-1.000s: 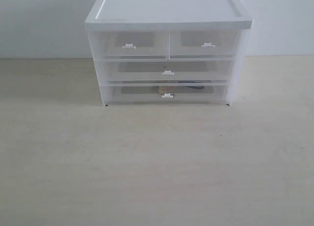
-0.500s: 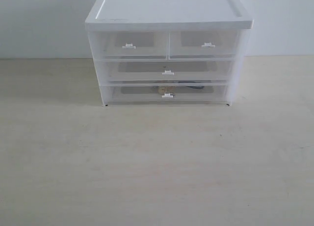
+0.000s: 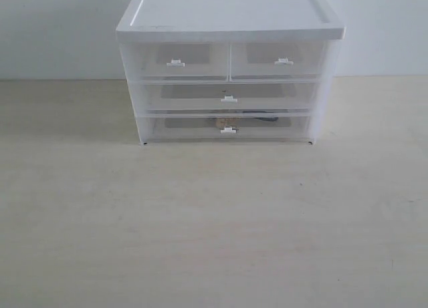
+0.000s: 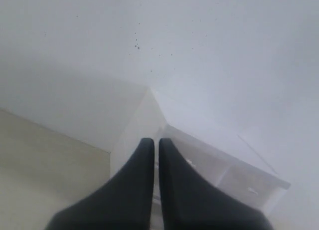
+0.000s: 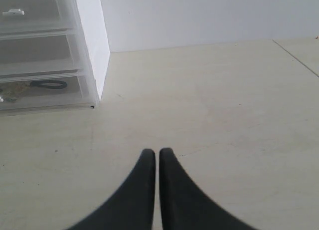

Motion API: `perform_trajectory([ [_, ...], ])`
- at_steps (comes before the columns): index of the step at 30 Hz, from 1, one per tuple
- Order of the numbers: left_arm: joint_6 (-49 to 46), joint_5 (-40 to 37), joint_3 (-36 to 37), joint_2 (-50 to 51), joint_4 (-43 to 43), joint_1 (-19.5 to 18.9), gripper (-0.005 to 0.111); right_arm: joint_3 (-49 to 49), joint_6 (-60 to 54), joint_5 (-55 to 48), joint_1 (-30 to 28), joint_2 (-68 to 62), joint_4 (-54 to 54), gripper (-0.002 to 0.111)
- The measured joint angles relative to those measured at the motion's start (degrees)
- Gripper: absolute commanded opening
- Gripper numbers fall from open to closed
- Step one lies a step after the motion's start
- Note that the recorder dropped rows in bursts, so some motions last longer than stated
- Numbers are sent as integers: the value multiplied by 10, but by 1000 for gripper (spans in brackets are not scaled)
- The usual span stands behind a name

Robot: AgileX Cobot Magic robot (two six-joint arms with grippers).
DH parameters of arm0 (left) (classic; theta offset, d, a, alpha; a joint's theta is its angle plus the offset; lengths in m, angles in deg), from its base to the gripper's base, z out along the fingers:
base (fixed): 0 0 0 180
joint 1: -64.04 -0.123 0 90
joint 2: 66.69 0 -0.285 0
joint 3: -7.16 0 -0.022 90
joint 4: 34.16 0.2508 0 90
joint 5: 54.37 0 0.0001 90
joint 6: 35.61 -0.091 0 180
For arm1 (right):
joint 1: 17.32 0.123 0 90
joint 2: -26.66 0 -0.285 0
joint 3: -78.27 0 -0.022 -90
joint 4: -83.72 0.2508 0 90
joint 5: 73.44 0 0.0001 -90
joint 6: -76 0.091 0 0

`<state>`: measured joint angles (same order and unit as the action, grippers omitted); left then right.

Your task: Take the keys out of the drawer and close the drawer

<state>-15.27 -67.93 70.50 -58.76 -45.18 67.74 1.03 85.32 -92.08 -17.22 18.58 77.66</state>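
Pale wood-grain table (image 3: pixel 214 221) runs back to a plain white wall (image 3: pixel 53 27), and neither arm reaches into the wide view of it.

On the left, the black left gripper (image 4: pixel 152 140) has its two fingers clenched together with nothing between them. It points toward the wall and the left side of the cabinet, well apart from both.

In the middle, at the far end of the table, stands a translucent white plastic cabinet (image 3: pixel 227 14) with an opaque white top. Two half-width drawers (image 3: pixel 175 57) sit side by side in its upper tier, and a wide middle drawer (image 3: pixel 187 97) lies under them. The full-width lowest drawer (image 3: pixel 180 129) is pushed in, with its small white tab handle (image 3: pixel 229 130) at the centre of the front. Through that front the keys (image 3: pixel 226 123) show as a small gold bunch lying inside, just behind the handle. Their black cord loop (image 3: pixel 265 118) lies to the right of them.

On the right, the black right gripper (image 5: pixel 152 151) is also clenched on nothing. It is over bare table, nearer than the cabinet and to the right of its right corner, touching nothing.
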Motion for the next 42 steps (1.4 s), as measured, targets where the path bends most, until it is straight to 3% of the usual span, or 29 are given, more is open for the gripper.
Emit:
perform_trajectory([
  [7, -16, -16, -8, -1, -77, 0, 4, 0, 0, 0, 0, 0, 0, 0],
  [10, -102, -27, -35, 10, -136, 0, 4, 0, 0, 0, 0, 0, 0, 0],
  [14, -351, -79, -126, 143, -275, 0, 4, 0, 0, 0, 0, 0, 0, 0],
  [16, -521, -142, -193, 264, -318, 0, 4, 0, 0, 0, 0, 0, 0, 0],
  [22, -639, -222, -319, 524, -327, 0, 4, 0, 0, 1, 0, 0, 0, 0],
  [27, -738, -236, -369, 659, -358, 3, 4, 0, -27, 67, 0, 0, -39, 0],
  [31, -835, -232, -400, 737, -390, 33, 4, 0, 76, 204, 0, 0, 52, 0],
  [35, -871, -230, -444, 810, -398, 65, 4, 0, 193, 348, 0, 0, 121, 0],
  [37, -875, -230, -464, 841, -397, 75, 4, 20, 237, 348, 0, 0, 93, 0],
  [42, -897, -219, -507, 894, -390, 80, 4, 136, 409, 312, 0, -87, -116, 0],
])
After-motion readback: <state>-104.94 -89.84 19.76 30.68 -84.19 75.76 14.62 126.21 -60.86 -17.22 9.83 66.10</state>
